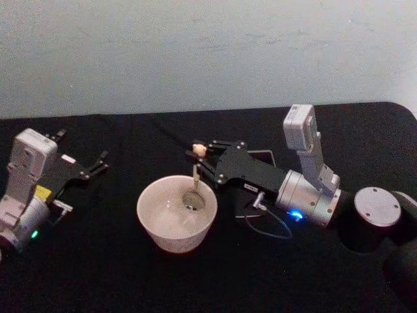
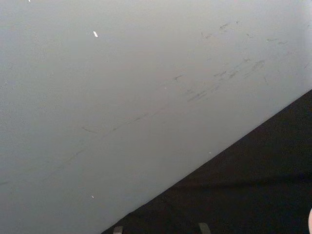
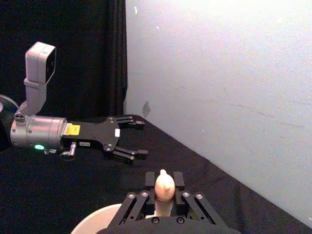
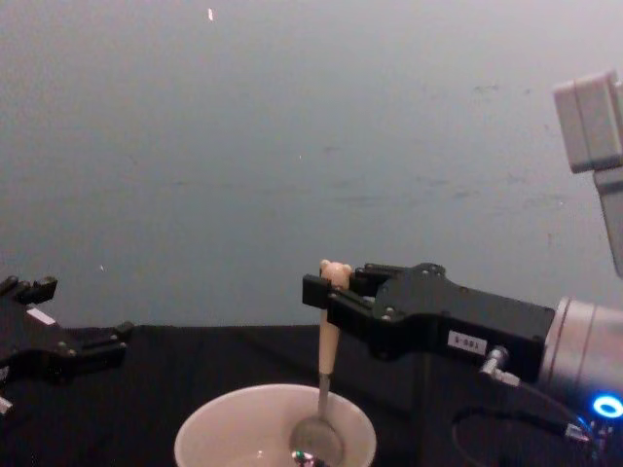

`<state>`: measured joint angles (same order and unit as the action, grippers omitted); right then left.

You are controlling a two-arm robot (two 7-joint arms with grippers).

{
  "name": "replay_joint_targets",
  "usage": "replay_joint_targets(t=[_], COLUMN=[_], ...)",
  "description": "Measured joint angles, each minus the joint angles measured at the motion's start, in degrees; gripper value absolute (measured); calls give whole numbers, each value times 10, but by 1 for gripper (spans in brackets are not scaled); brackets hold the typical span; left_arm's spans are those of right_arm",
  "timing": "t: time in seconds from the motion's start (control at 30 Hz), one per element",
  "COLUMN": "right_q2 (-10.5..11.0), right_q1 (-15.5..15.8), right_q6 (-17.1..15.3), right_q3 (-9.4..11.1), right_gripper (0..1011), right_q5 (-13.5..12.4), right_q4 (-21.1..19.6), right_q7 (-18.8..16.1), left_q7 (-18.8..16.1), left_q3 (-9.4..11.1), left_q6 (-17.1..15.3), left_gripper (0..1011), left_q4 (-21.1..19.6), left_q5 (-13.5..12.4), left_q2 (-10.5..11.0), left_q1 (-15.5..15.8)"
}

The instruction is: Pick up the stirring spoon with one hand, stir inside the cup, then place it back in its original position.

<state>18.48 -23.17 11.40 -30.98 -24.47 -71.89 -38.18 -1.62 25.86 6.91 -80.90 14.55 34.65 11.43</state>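
Black cloth [image 1: 98,274] covers the table, with a pale wall behind. Item, spoon [image 1: 195,173], one: beige handle with a bear head on top, silver metal neck and bowl. It stands upright, long axis near vertical, bowl end down inside the cup [image 1: 146,199] and right of the cup's centre. Whether the bowl touches the bottom cannot be told. Item, cup, one: wide, round, cream-white, mid-table and nearer the right arm. Item, right claw [image 1: 201,160], one: reaches in level from the right above the cup's far right rim, pinching the beige handle just under the bear head, as the chest view confirms [image 4: 326,287]. The bear head rises above the claw and the handle and neck hang below it, so a stir would likely be a small circling of the claw with the spoon kept upright and inside the rim. Item, holder [image 1: 266,155], one: dark and square-edged, largely hidden behind the right claw, just right of the cup, so the way back looks short. Item, left claw [image 1: 83,147], one: parked well left of the cup, fingers spread, holding nothing.
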Motion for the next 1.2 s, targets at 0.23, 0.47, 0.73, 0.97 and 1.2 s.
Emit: replay_joint_targets(t=[0.23,0.47,0.73,0.97,1.2], right_q2=[9,26,57,87,112], right_q1=[11,17,16,17,27], right_q6=[-5,-6,6,14,18], right_q3=[6,18,39,63,81], right_gripper=[213,213,213,213,213], right_q5=[-13,-33,-59,-83,-91], right_q4=[-27,-69,-115,-138,-151], right_q7=[-3,-12,-28,-36,-33], left_q7=[0,0,0,0,0], left_q3=[0,0,0,0,0], left_q6=[0,0,0,0,0], left_gripper=[1001,1001,1001,1001,1001], left_q4=[0,0,0,0,0], left_q5=[0,0,0,0,0], left_q2=[0,0,0,0,0], left_q1=[0,0,0,0,0])
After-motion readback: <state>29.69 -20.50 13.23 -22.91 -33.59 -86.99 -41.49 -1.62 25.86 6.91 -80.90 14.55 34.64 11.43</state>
